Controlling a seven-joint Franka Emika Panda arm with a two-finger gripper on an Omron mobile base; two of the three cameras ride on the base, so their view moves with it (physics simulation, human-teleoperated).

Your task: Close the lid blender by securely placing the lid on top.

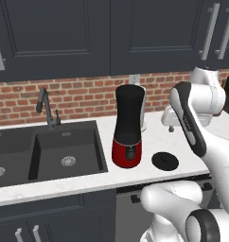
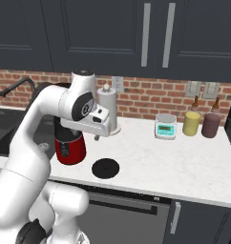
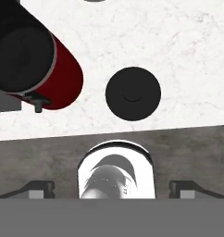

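Dark cabinets (image 1: 55, 33) and a red brick wall (image 1: 83, 97) back the white marble bench (image 1: 178, 142) you are working at. You have a black sink (image 1: 64, 151) with a dark tap (image 1: 46, 108) sunk into the bench on the left.

Your blender (image 1: 129, 126) stands upright on the bench just right of the sink, long axis vertical, dark jar above the red base, and the button panel faces the front edge. In the hand view you look down on it (image 3: 33, 60), so it seems to lean toward the upper left and you see its open black top, uncovered. In the right base view the arm covers most of it; you catch just the red base (image 2: 72, 147) and the bottom of the dark jar.

Your lid (image 1: 164, 160) lies flat on the bench, just right of the blender's base and apart from it, near the front edge. The hand view shows it (image 3: 133, 93) as a plain black disc; the knob reads as no more than a faint curve there.

Your gripper (image 3: 111, 189) hangs above the bench's front edge, jaws spread wide with nothing between them, clear of the lid. In the left base view a fingertip shows below the hand.

Farther right you can see a small scale (image 2: 165, 127), a yellow jar (image 2: 191, 123) and a maroon jar (image 2: 211, 125) by the wall.
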